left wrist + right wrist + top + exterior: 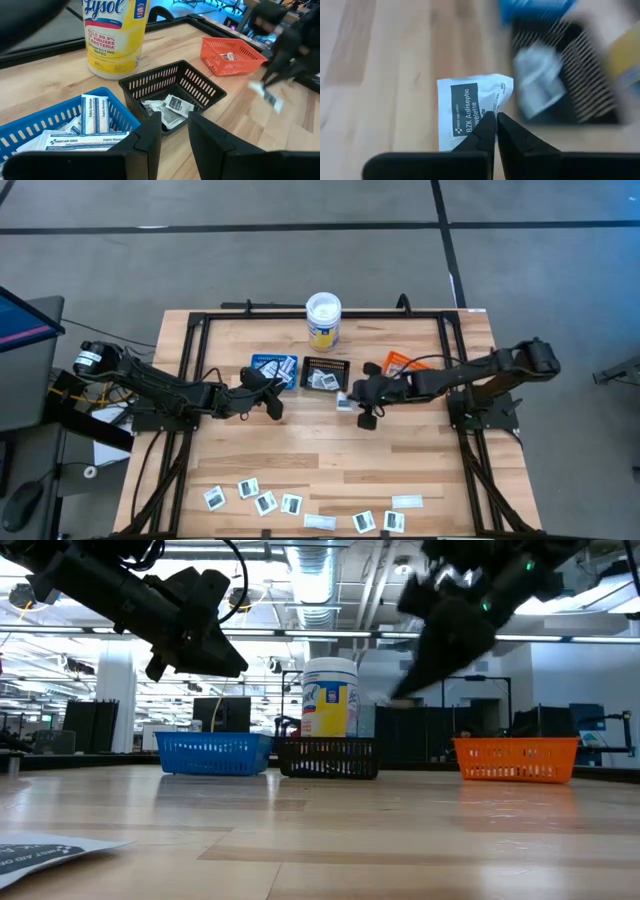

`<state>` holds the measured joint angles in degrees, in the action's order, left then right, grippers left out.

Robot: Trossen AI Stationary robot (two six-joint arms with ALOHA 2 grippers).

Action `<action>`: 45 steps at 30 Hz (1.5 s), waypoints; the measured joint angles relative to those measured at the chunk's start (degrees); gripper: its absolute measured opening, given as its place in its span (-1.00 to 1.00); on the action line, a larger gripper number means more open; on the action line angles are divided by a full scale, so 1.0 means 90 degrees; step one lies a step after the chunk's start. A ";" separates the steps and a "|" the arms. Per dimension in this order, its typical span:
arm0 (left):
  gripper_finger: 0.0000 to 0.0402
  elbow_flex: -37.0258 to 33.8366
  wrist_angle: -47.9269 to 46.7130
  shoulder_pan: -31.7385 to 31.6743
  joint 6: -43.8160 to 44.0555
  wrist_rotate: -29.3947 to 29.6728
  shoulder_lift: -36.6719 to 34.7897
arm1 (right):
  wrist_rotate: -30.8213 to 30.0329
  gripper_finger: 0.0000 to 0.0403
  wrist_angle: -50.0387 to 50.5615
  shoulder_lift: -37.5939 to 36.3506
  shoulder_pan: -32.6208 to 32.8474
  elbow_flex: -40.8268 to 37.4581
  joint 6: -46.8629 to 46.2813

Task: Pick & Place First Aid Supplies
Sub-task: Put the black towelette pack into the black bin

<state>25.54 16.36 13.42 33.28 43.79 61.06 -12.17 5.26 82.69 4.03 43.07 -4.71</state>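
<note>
Wooden table [330, 445], black frame along its edges. Far centre: white-lidded, yellow-labelled Lysol tub [323, 321], upright. Just nearer, three small trays in a row: blue tray [273, 371] left, black tray [325, 373] centre, orange tray [398, 364] right.

I see a planked wooden table [330, 450] with a smooth satin finish. On it stand latticed plastic trays, blue [60, 117], black [172, 85] and orange [232, 55]. Behind the black tray, the tub [112, 35] is glossy plastic. The antiseptic packet [470, 112] is crinkled matt paper.
</note>
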 joint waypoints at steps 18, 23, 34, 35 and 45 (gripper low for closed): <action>-0.52 0.0000 0.0066 0.0001 0.0000 0.0000 0.0002 | -0.0823 -0.61 -0.2098 0.1350 -0.0973 0.0052 0.1846; -0.52 0.0000 0.0067 0.0001 0.0000 0.0000 0.0002 | -0.0818 -0.50 -0.2049 0.1277 -0.0774 0.0189 0.1495; -0.53 -0.0010 0.1686 0.0431 -0.1864 -0.1098 0.0404 | -0.0194 -0.55 0.1014 -0.0439 0.0659 0.0499 0.2235; -0.54 -0.0001 0.2208 0.0563 -0.2292 -0.1337 0.0535 | -0.0040 -0.55 0.1313 -0.0687 0.0791 0.0505 0.2205; -0.60 0.2507 -0.0072 0.2017 -0.3765 -0.1539 0.1962 | 0.0030 -0.55 0.1760 -0.2618 0.1303 -0.0188 0.0860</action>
<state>48.10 15.71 31.57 -0.61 29.93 78.72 -11.90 21.10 59.13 15.76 41.38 3.04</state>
